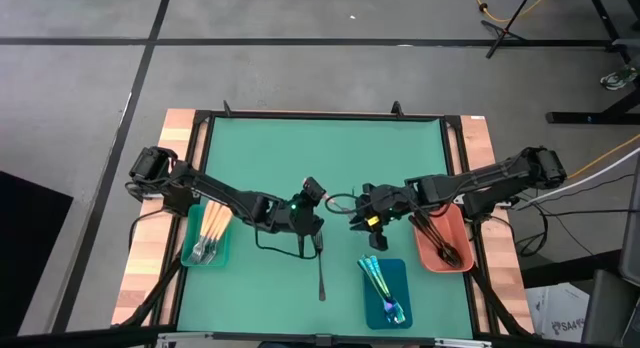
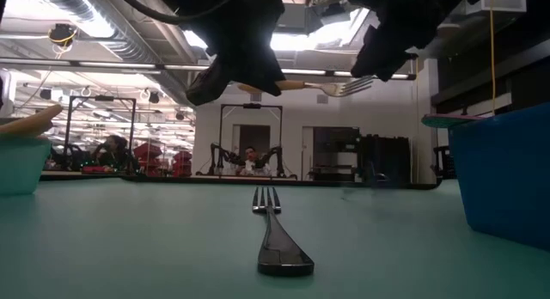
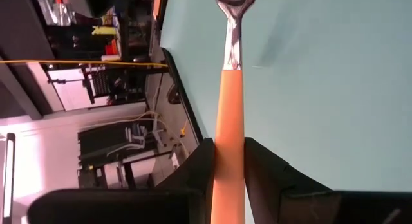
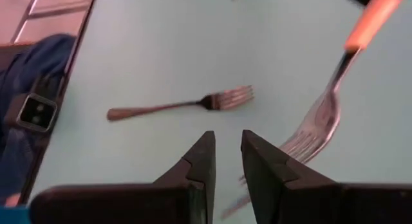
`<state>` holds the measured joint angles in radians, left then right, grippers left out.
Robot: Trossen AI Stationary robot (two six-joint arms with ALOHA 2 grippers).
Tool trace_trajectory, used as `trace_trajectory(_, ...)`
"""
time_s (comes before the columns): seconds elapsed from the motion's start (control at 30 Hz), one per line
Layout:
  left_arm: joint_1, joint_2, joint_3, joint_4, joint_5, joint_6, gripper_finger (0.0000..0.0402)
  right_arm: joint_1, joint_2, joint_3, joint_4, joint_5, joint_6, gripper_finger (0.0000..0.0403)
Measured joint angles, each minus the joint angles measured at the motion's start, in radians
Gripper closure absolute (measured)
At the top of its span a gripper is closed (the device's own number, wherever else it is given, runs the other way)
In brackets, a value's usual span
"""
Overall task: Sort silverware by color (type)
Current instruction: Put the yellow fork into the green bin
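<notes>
Closest to the low camera, a dark fork (image 2: 277, 234) lies flat on the green desk (image 1: 330, 158), tines pointing away toward the room; from above it lies alone near the desk's middle, just in front of the left gripper (image 1: 318, 224). That left gripper hangs above the desk, its fingers (image 3: 201, 169) clamped on the orange handle of a silver fork (image 3: 230, 89), which is held clear of the surface with its metal head pointing away from the wrist. Facing it from the other side, the right gripper (image 1: 362, 220) hovers near the centre, holding nothing, its two fingers (image 4: 201, 161) close together with a narrow gap between them.

On the desk stand three trays: a teal tray (image 1: 190, 256) on the left holding orange-handled pieces, a blue tray (image 1: 400, 273) near the middle-right holding iridescent blue-teal pieces (image 1: 381, 286), and a salmon-red tray (image 1: 458, 256) on the right holding dark pieces (image 1: 440, 243).
</notes>
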<state>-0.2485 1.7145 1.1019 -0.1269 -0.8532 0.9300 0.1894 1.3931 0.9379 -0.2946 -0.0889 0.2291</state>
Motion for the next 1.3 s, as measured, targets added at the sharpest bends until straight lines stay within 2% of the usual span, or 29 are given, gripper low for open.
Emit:
trace_trajectory(0.23, 0.0, 0.0, 0.0, -0.004, 0.002, 0.0, 0.0345, 0.0, -0.001, 0.0, -0.015, -0.004, 0.0, 0.0334)
trace_trajectory(0.37, 0.0, -0.001, 0.0, -0.003, 0.005, -0.004, 0.0345, 0.001, -0.001, 0.0, 0.002, 0.077, 0.001, 0.0334)
trace_trajectory(0.57, 0.0, -0.001, 0.0, -0.003, 0.077, -0.003, 0.0345, 0.0, -0.001, 0.0, 0.047, 0.209, 0.001, 0.0334)
trace_trajectory(0.77, 0.0, -0.001, 0.0, 0.0, 0.095, -0.003, 0.0345, -0.009, -0.001, 0.0, 0.124, 0.236, 0.002, 0.0334)
trace_trajectory(0.93, 0.0, -0.001, 0.0, 0.012, 0.096, 0.025, 0.0345, -0.026, -0.001, 0.0, 0.129, 0.284, 0.076, 0.0334)
trace_trajectory(1.1, 0.0, -0.001, 0.0, 0.023, 0.096, 0.106, 0.0345, -0.057, -0.001, 0.0, 0.129, 0.248, 0.126, 0.0319)
trace_trajectory(1.3, 0.0, -0.001, 0.0, 0.053, 0.087, 0.15, 0.0345, -0.081, -0.001, 0.0, 0.128, 0.173, 0.185, 0.0273)
